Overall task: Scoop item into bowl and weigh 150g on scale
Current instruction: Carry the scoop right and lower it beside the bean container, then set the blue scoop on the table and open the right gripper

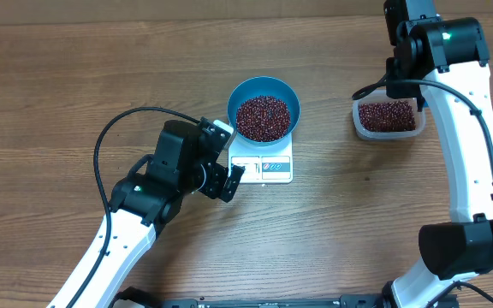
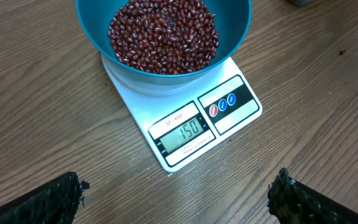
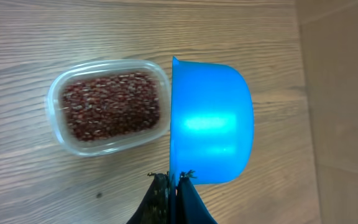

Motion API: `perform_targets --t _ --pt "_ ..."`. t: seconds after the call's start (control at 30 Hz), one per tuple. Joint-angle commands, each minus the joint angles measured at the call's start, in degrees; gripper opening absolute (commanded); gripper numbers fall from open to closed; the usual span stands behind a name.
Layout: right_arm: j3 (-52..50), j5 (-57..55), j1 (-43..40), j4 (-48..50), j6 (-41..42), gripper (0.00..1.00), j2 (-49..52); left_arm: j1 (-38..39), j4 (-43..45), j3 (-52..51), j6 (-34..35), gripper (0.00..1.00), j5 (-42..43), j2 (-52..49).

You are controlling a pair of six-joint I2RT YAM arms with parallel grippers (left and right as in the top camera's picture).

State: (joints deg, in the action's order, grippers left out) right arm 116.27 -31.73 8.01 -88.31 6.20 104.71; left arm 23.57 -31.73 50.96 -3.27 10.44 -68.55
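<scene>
The weighing step is at its end: the bowl [image 1: 264, 85] stands on the scale [image 1: 262, 167], filled with the beans [image 1: 263, 117], and the display [image 2: 187, 130] reads 150 (the target value). The left gripper [image 2: 176, 202] hovers near the scale's front, jaws spread wide and empty, while the right gripper [image 3: 173, 186] is clamped on the small blue scoop [image 3: 210, 124] just beside the clear tub [image 3: 53, 109]. No further scooping appears necessary; the next move calls for setting the scoop down without disturbing the bowl
</scene>
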Motion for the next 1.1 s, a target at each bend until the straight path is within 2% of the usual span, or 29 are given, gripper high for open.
perform_targets --t 0.0,0.17,0.27,0.3,0.37,0.43,0.53,0.7,0.77,1.07 --pt "1.2 -2.2 0.1 -0.5 3.0 0.04 -2.2 -0.2 0.0 -0.1 0.7 1.0 -0.3 -0.3" --pt "1.6 13.1 -1.2 0.2 -0.5 0.04 -6.5 -0.2 0.0 -0.1 0.7 1.0 -0.3 -0.3" --pt "1.6 33.0 -5.6 0.5 -6.7 0.04 -11.3 -0.2 0.0 -0.1 0.7 1.0 -0.3 -0.3" --pt "1.6 44.6 -9.4 -0.7 -11.5 0.04 -13.0 -0.2 0.0 -0.1 0.7 1.0 -0.3 -0.3" --pt "1.4 52.8 -13.4 -2.9 -14.9 0.04 -13.7 -0.2 0.0 -0.1 0.7 1.0 -0.3 -0.3" --pt "0.4 64.5 -19.7 -8.5 -22.5 0.04 -13.8 -0.2 0.0 -0.1 0.7 1.0 -0.3 -0.3" --pt "-4.8 68.7 -22.9 -8.7 -24.7 0.04 -14.7 -0.2 0.0 -0.1 0.7 1.0 -0.3 -0.3" --pt "-19.4 68.7 -23.9 -6.0 -26.0 0.04 -15.0 -0.2 0.0 -0.1 0.7 1.0 -0.3 -0.3" --pt "-28.6 68.7 -23.9 0.8 -26.0 0.04 -15.0 -0.2 0.0 -0.1 0.7 1.0 -0.3 -0.3" --pt "-52.0 69.1 -23.9 22.4 -22.5 0.04 -14.9 -0.2 0.0 -0.1 0.7 1.0 -0.3 -0.3"
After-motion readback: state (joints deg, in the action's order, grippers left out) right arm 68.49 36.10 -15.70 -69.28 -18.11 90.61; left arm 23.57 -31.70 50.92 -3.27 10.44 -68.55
